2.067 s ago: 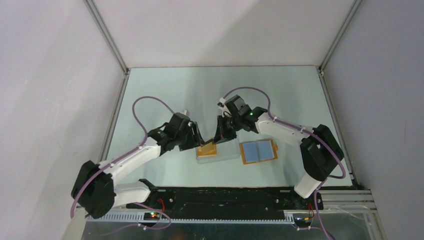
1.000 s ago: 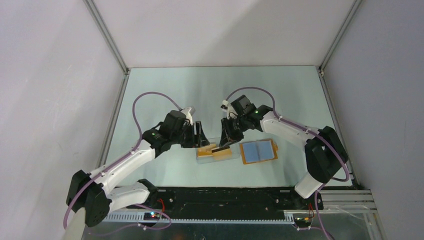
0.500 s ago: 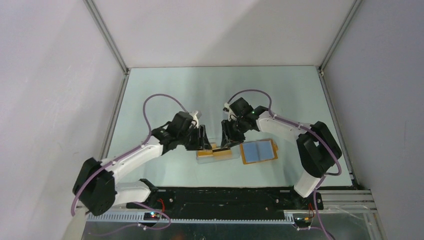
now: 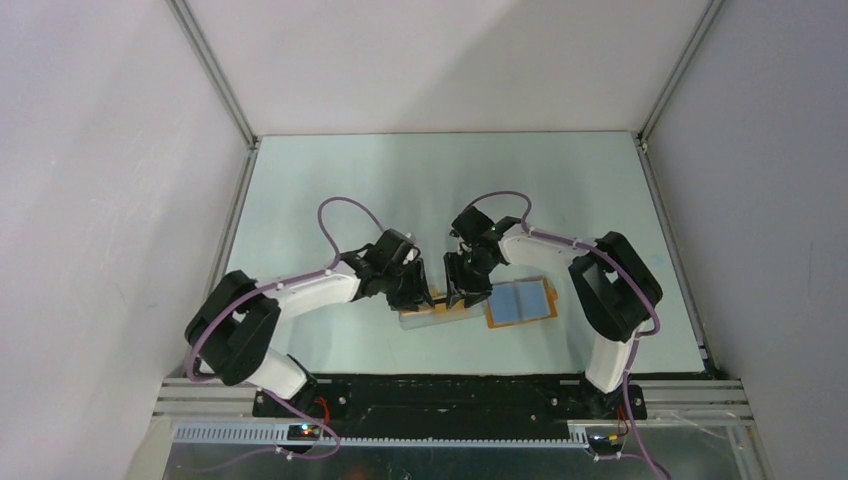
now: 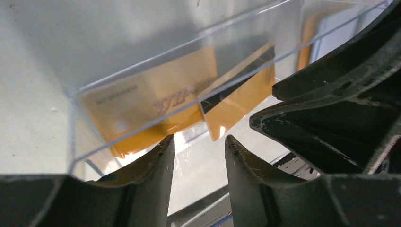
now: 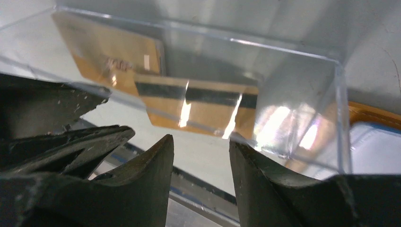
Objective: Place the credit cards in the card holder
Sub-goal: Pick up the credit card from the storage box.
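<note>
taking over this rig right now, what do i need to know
Left gripper: open, empty, at the clear box.
Right gripper: open, empty, at the same box from the other side.
Credit cards: two seen, both lying in the box, overlapping, one stripe-up.
Card holder: lies open to the right of the box, no card visible in it.
Done: nothing loaded yet.
Left: lift each card out and slot it into the holder.
</note>
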You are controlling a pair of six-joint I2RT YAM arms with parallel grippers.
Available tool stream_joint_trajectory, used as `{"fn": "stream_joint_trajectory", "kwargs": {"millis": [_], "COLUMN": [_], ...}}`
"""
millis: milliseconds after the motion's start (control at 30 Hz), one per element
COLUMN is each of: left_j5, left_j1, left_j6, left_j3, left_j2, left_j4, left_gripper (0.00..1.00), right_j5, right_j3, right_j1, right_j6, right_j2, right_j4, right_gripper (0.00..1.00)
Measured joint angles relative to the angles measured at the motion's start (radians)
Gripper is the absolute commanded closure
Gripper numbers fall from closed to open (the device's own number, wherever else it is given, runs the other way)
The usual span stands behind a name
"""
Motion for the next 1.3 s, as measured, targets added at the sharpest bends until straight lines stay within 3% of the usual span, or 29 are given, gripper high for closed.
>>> {"fn": "stream_joint_trajectory", "kwargs": {"millis": [500,733,1100,1300], "left_j5": [0.030,0.028,0.032,0.041], "left_j1": [-0.002,-0.003,-0.011,-0.022], "left_j6": [-0.105,-0.129,-0.154,-0.154], "left_j3": [-0.018,-0.019,-0.016,-0.002], "left_j2": [0.076,0.104,0.140,0.149], "left_j4": [0.176,0.238,0.303,0.293], "left_gripper": [0.62,0.75,0.89,0.89], "right_j5": [-0.004,0.002,0.018,0.054], "right_j3": [0.043,0.040,0.013,-0.047], "right_j1": [-0.002,-0.013,-0.098,-0.211], "right_j6": [0.035,0.035,0.037,0.024], "right_j2": [0.055,0.045,-0.194,-0.266], "right_j4": [-0.013,-0.018,-0.040,-0.043], "right_gripper": [0.48,0.45,0.35,0.35]}}
